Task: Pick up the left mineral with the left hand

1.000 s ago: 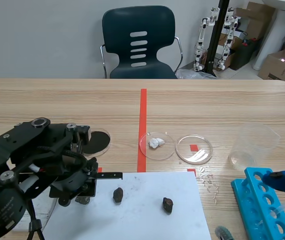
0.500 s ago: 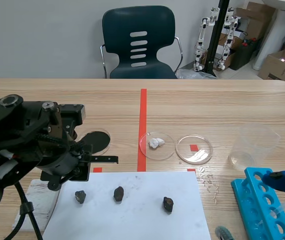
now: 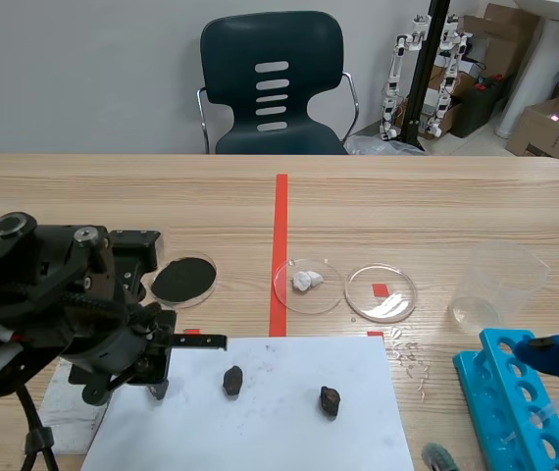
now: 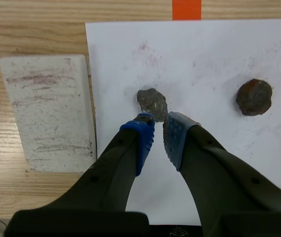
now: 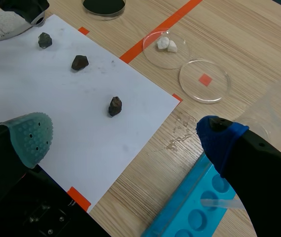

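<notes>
The left mineral (image 4: 152, 102) just ahead of the narrowly parted, empty left gripper (image 4: 158, 123).

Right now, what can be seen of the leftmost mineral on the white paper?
The left mineral is a small, dark grey-brown lump, rough, dull and irregular in shape. It lies on the white paper near its edge, beside a pale block and apart from the middle mineral. The fingers of the left gripper, narrowly parted, stand at its near side; whether they touch it cannot be told.
</notes>
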{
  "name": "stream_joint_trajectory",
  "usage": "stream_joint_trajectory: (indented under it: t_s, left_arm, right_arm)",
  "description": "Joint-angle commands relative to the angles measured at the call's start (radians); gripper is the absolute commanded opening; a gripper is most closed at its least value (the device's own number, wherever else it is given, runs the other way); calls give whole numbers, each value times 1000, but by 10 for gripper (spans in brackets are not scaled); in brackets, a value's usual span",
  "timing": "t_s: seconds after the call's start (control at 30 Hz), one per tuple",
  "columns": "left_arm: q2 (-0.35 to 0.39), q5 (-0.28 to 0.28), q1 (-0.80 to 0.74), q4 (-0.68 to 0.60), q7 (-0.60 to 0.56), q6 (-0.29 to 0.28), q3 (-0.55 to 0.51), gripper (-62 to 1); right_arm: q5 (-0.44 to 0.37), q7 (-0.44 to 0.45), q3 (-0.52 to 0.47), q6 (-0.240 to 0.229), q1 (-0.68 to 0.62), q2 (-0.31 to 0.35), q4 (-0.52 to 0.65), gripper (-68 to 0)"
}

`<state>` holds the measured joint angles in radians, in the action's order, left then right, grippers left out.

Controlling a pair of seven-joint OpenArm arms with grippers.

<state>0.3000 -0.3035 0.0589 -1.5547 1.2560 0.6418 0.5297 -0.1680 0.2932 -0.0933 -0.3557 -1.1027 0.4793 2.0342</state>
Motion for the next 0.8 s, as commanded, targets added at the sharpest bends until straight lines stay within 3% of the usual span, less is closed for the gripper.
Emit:
stream_joint_trajectory:
  t_s: [0.0,0.1,0.23,0.37,0.47,0.77]
  left_arm:
    - [3,1,-6,-5,-3,-1,-1,-517]
    - [2,1,-6,-4,-4,-1,-1,-499]
    - [2,2,-6,-4,-29,-1,-1,-257]
    - [2,2,-6,-2,-33,23,-1,-125]
    - [2,2,-6,-2,-36,26,-1,-80]
    - [-6,2,14,45,-37,24,-1,-79]
  right_arm:
    - [-11,18,-3,0,6,5,13,-65]
    - [-11,18,-3,0,6,5,13,-65]
    - [-11,18,-3,0,6,5,13,-65]
    - [-11,18,-3,0,6,5,13,-65]
    - [-11,18,-3,0,6,5,13,-65]
    - [-11,18,-3,0,6,5,13,-65]
